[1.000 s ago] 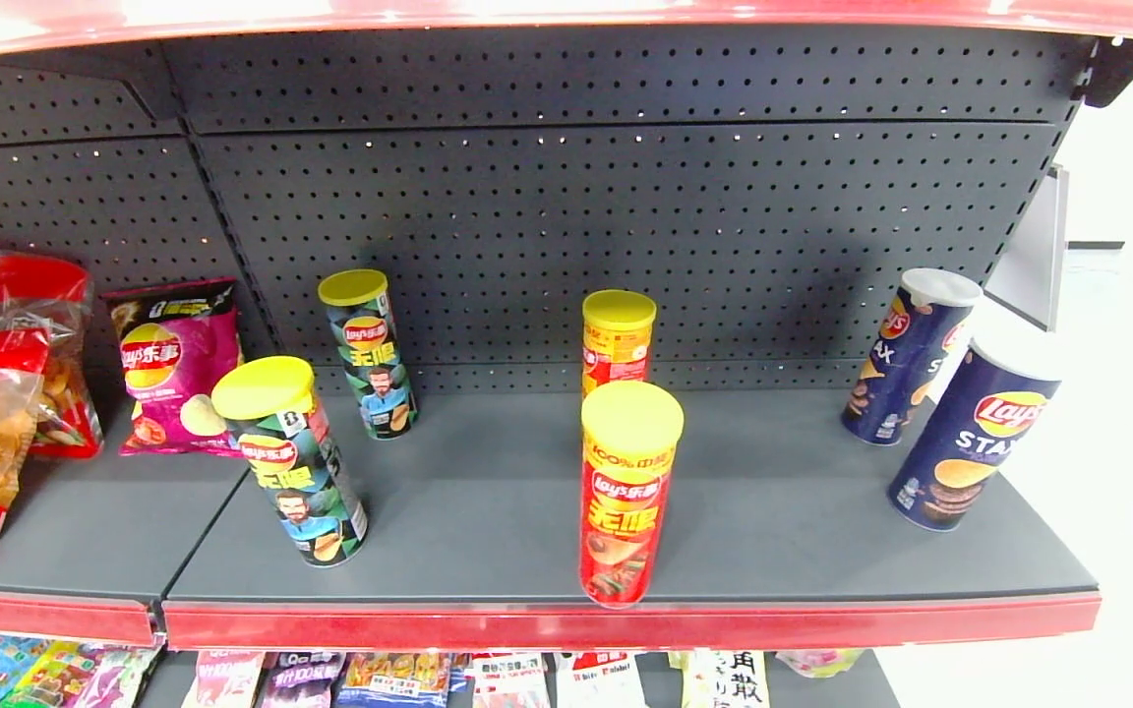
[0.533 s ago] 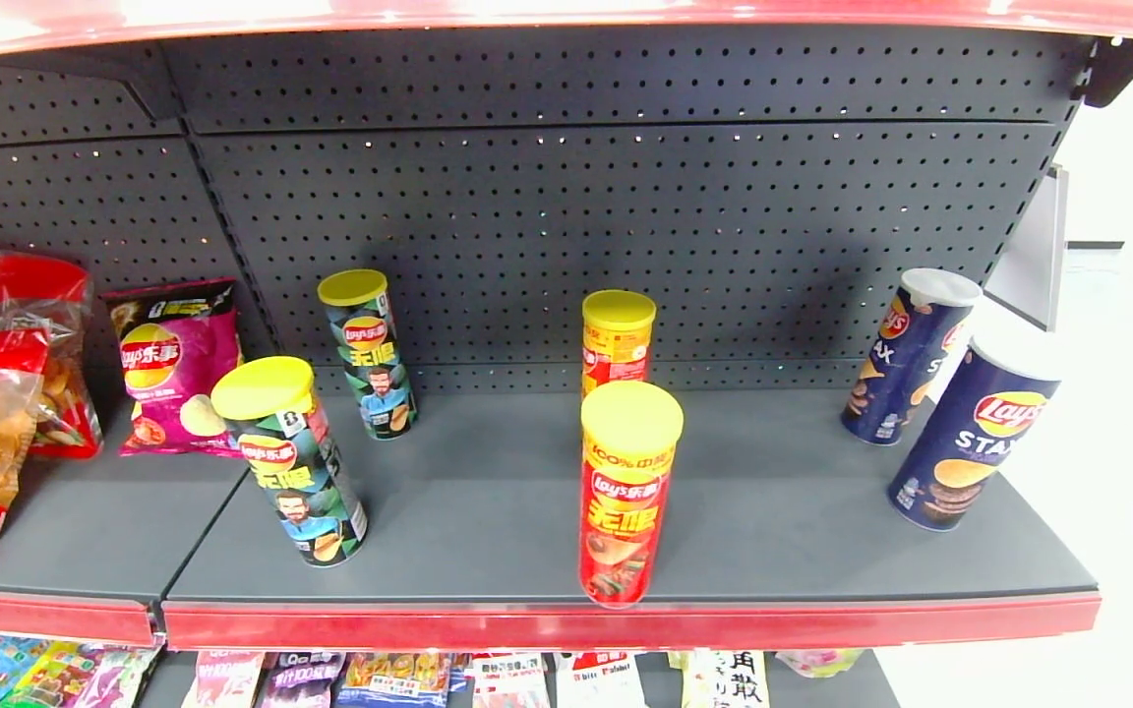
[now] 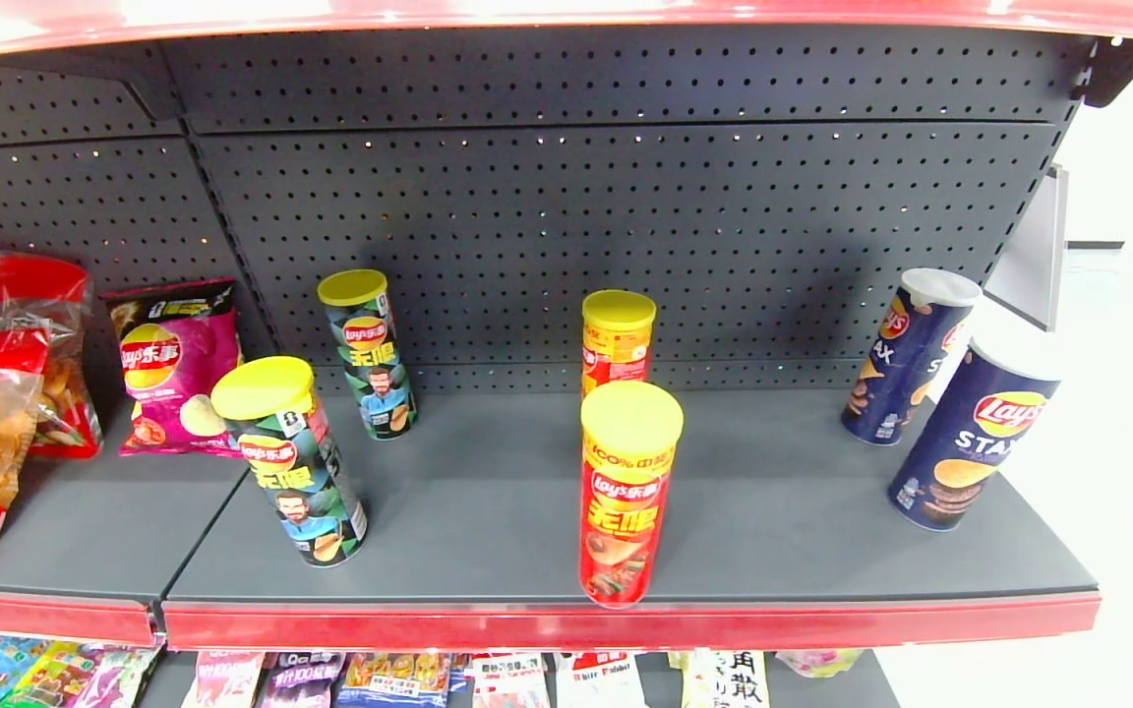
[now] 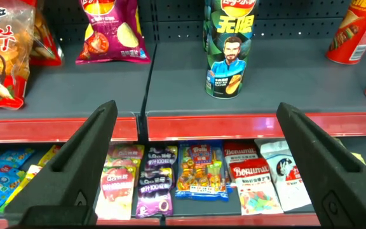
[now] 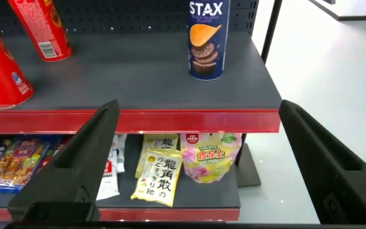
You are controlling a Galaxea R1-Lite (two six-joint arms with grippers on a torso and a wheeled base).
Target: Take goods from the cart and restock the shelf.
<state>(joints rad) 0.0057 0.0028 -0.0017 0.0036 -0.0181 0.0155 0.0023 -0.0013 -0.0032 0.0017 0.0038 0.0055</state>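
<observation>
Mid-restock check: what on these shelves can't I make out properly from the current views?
- Rear red can: head view, lower body hidden behind the front red can.
- Rear blue can: head view, one side covered by the front blue can.
- Lower-shelf packets: head view, cut off by the bottom edge.
- Front green can: left wrist view, lid cut off by the frame edge.

Print everywhere: round logo plus fat yellow characters on the red cardboard tube with yellow lid (image 3: 628, 511), same combo on the green-black cardboard tube (image 3: 301, 482), white block letters on the dark blue cardboard tube (image 3: 970, 442), black characters on the pale yellow packet (image 5: 161, 168).
</observation>
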